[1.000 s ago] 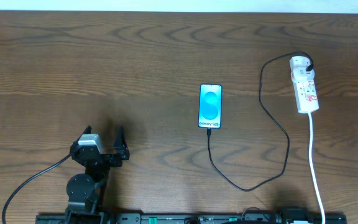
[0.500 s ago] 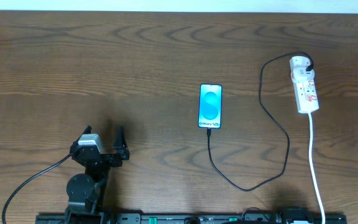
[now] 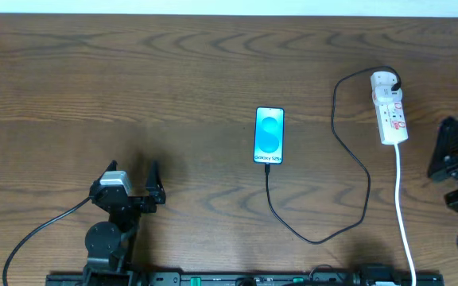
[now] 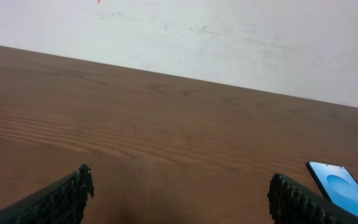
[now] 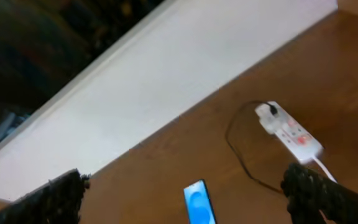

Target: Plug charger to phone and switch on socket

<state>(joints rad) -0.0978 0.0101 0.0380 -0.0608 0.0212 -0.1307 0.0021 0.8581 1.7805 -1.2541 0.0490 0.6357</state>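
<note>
Right end effector has come in over the right edge since a second ago; fingers spread wide, holding nothing. Left end effector unmoved near the front-left corner, spread, empty. Phone mid-surface. Charger meets its near end and loops to the socket toward the far-right corner.

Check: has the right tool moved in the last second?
Yes. The right tool has come leftward from the frame's right edge toward the long white power strip.
</note>
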